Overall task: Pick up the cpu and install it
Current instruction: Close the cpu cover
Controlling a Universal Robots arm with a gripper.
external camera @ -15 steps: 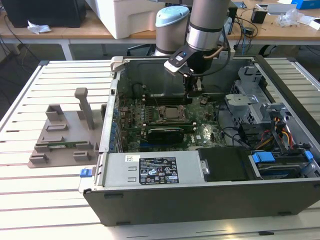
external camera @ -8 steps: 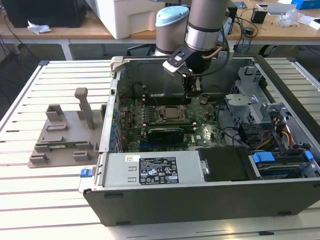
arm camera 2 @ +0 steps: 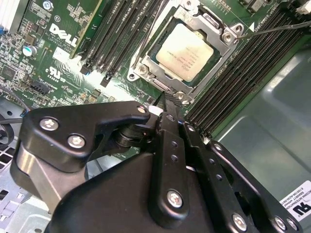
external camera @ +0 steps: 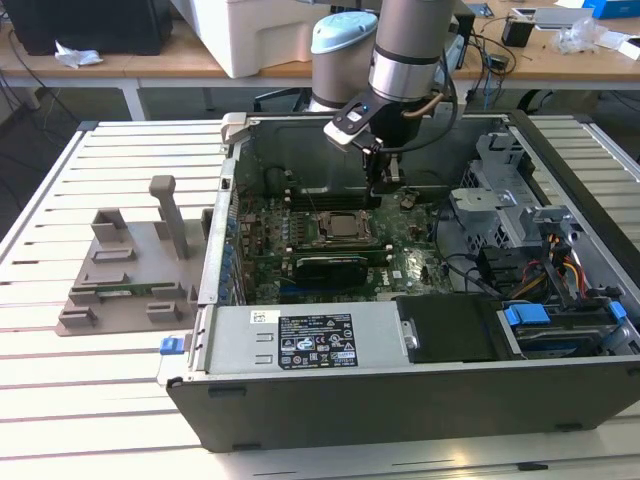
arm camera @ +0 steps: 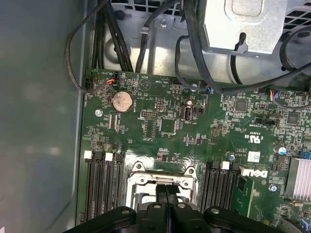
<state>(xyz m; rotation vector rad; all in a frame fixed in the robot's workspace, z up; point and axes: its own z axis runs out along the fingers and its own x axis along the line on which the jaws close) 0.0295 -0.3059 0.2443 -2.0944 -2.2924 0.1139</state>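
The cpu (arm camera 2: 184,52) is a flat silvery square lying in the metal-framed socket (arm camera 2: 221,60) on the green motherboard (external camera: 400,265), inside the opened computer case (external camera: 400,400). In the exterior view the cpu (external camera: 345,226) sits mid-board. My gripper (external camera: 386,186) hangs inside the case, a little above the board, just off the socket toward the exterior view's right. Its black fingers (arm camera 2: 167,126) are pressed together with nothing between them. In the first wrist view the gripper (arm camera: 166,189) hovers over the socket frame (arm camera: 146,177).
A grey plastic holder block (external camera: 130,270) stands on the slatted table outside the case. A black expansion card (external camera: 330,265) lies below the socket. Memory slots (arm camera 2: 121,39) flank it. A drive cage (external camera: 500,200) and cables (arm camera: 194,43) crowd the exterior view's right.
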